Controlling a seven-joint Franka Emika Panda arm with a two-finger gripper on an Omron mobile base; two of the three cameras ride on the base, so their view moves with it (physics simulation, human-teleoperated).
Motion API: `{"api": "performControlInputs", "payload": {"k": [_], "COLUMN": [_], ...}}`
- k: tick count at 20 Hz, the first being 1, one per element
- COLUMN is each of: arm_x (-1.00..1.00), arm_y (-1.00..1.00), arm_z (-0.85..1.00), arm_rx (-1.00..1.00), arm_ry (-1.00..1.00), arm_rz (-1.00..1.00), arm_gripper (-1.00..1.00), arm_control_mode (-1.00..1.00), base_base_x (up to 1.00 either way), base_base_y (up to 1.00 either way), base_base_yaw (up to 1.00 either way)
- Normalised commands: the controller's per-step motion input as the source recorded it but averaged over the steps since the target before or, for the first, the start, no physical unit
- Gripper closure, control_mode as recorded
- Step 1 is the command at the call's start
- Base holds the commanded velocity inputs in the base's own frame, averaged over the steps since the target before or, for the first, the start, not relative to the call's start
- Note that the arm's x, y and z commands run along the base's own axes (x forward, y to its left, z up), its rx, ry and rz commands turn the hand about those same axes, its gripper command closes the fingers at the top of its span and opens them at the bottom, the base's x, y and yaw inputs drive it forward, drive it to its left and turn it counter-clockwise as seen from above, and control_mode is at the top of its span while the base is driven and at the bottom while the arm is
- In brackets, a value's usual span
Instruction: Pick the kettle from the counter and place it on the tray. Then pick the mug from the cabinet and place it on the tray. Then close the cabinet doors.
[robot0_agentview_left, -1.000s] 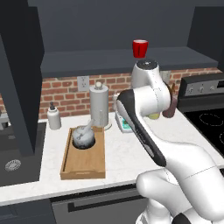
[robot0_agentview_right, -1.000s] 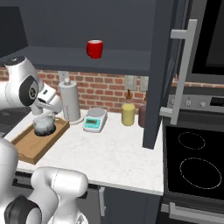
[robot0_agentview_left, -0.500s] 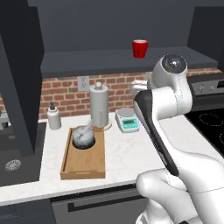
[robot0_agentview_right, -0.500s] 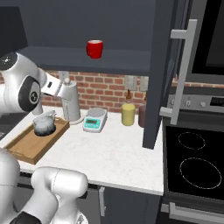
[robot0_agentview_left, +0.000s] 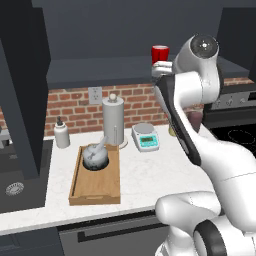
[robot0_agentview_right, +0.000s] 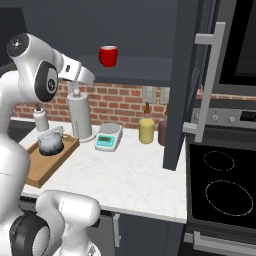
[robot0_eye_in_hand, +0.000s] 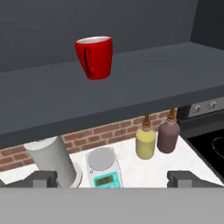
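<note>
the kettle (robot0_agentview_left: 94, 156), squat and mottled grey, is set upright in the back end of the wooden tray (robot0_agentview_left: 95, 194), which lies near the worktop's (robot0_agentview_left: 145, 170) front left edge. the red mug (robot0_eye_in_hand: 94, 57) is stood upright on the open cabinet's (robot0_eye_in_hand: 131, 83) shelf, well back from its front edge.

Glossy white arm (robot0_agentview_left: 210, 150) — rounded segs, dark grey joint caps, black strip — small dark tool (robot0_eye_in_hand: 112, 178) tips.
</note>
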Motion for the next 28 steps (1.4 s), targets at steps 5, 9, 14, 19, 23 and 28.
{"api": "performControlInputs", "payload": {"k": [5, 9, 14, 19, 23, 28], "arm_x": [0.68, 0.84, 0.81, 0.63, 0.29, 0.22], "arm_y": [-0.12, -0.01, 0.00, 0.00, 0.00, 0.04], "arm_z": [0.19, -0.18, -0.17, 0.00, 0.00, 0.00], "arm_rx": [-0.03, -0.03, -0.01, 0.00, 0.00, 0.00], "arm_ry": [0.00, 0.00, 0.00, 0.00, 0.01, 0.01], "arm_rz": [-0.01, 0.00, 0.00, 0.00, -0.02, -0.10], "arm_gripper": [-1.00, -1.00, -1.00, -1.00, -1.00, -1.00], "arm_control_mode": [-1.00, -1.00, -1.00, -1.00, -1.00, -1.00], "base_base_x": [0.00, 0.00, 0.00, 0.00, 0.00, 0.00], "base_base_y": [0.00, 0.00, 0.00, 0.00, 0.00, 0.00], "base_base_yaw": [0.00, 0.00, 0.00, 0.00, 0.00, 0.00]}}
